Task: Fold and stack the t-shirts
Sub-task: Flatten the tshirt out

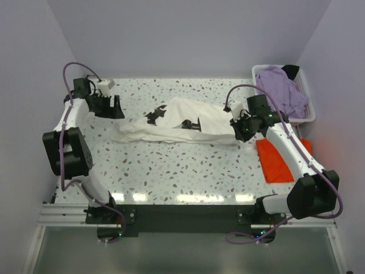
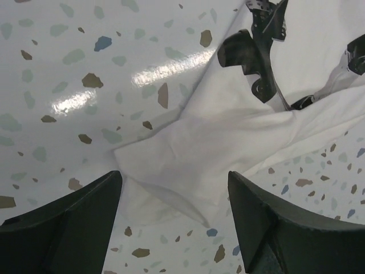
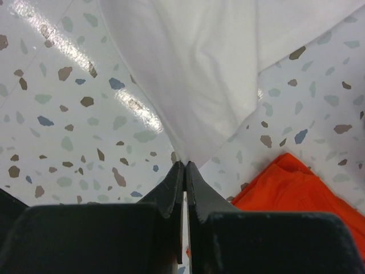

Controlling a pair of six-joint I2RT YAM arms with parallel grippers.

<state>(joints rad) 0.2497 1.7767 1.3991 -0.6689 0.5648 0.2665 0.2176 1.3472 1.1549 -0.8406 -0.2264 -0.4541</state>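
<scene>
Right wrist view: the right gripper (image 3: 185, 166) pinches a corner of the cream-white shirt (image 3: 199, 68), low in the middle. The orange-red shirt (image 3: 296, 185) lies just beside, lower right. The left gripper (image 2: 174, 180) stands wide near the shirt's other end. Its black print (image 1: 155, 116) cannot be read. Speckled table (image 1: 171, 171) shows all around it.

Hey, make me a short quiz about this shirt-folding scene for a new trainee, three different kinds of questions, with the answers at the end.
1. True or false: the lavender shirt lies in the white basket.
2. What do the right arm's jaws pinch? A the lavender shirt; B an edge of the cream-white shirt; C nothing.
3. Fill in: the left arm's jaws stand ___ (open or shut).
Key: 1 true; 2 B; 3 open.
</scene>
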